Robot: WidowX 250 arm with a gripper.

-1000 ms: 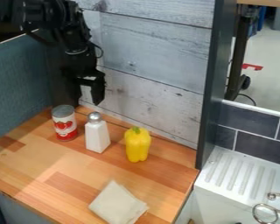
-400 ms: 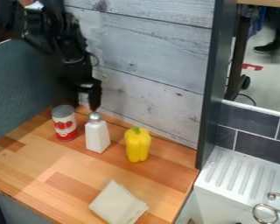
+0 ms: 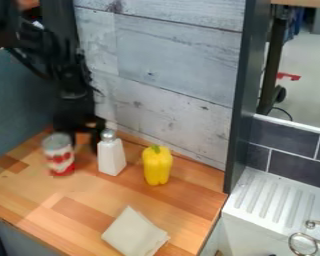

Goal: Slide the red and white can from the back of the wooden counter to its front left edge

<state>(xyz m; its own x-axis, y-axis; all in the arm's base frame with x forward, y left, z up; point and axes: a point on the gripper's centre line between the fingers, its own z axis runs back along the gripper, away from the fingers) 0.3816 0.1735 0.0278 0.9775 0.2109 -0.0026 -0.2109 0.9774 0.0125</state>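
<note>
Camera view: the black gripper (image 3: pixel 84 145) had come down at about 10 o'clock of the frame, with 12 toward its top edge.
Gripper: its two fingers stood parted, the wooden counter (image 3: pixel 81 200) visible between them; whether it held the can, I could not tell.
Can: the red and white can (image 3: pixel 58 154) was at the gripper, toward its 8 o'clock; it had shifted toward 7 o'clock from its earlier spot near the wall (image 3: pixel 166 95).
Shaker: the white bottle with a metal cap (image 3: pixel 111 156) stood at the can's 3 o'clock, practically unmoved.
Pepper: the yellow pepper (image 3: pixel 157 166) kept its place, farther out at 3 o'clock.
Cloth: the folded cloth (image 3: pixel 134 233) lay unchanged, at the can's 5 o'clock.
Meaning: the can was probably the thing being worked on, though whether the gripper held it was unclear.
</note>
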